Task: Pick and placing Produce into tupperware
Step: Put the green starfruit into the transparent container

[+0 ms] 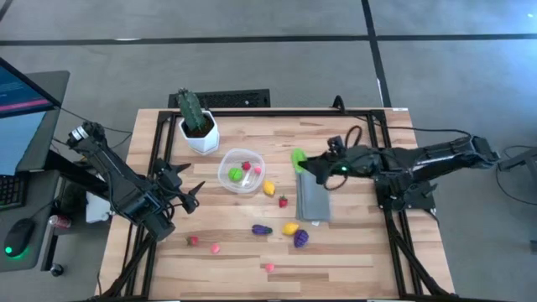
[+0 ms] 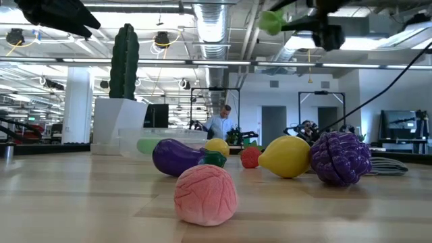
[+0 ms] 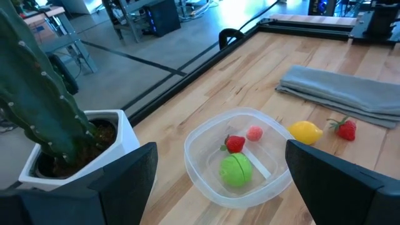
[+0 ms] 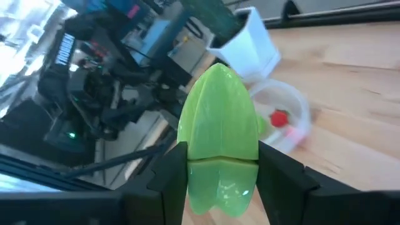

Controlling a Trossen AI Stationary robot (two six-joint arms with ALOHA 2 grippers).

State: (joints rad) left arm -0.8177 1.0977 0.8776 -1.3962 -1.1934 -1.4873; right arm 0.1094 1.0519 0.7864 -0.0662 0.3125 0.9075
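Note:
The tupperware (image 1: 241, 170), a clear round bowl, stands mid-table with a green, a red and a pink piece of produce in it (image 3: 236, 169). My right gripper (image 1: 304, 164) hangs just right of it, above the table, shut on a light green toy vegetable (image 4: 219, 131). My left gripper (image 1: 191, 195) is open on the bowl's near left side, its fingers pointing at the bowl with nothing between them. More produce lies loose on the wood: a yellow piece (image 1: 268, 188), a strawberry (image 1: 284, 201), an eggplant (image 1: 262, 229), a lemon (image 1: 290, 227) and a purple piece (image 1: 300, 238). My right gripper pinches the light green vegetable between its two fingers (image 4: 278, 178), one on each side of its broad lower end (image 4: 219, 178). The fingers come from the table's right, slanting slightly down. The vegetable's pointed end sticks out past them, and it is lifted clear of the table (image 2: 271, 21).
A cactus in a white pot (image 1: 199, 127) stands at the far edge, left of the bowl. A folded grey cloth (image 1: 312, 200) lies under the right arm. Small red and pink pieces (image 1: 193, 241) (image 1: 216, 247) (image 1: 269, 268) lie near the front edge.

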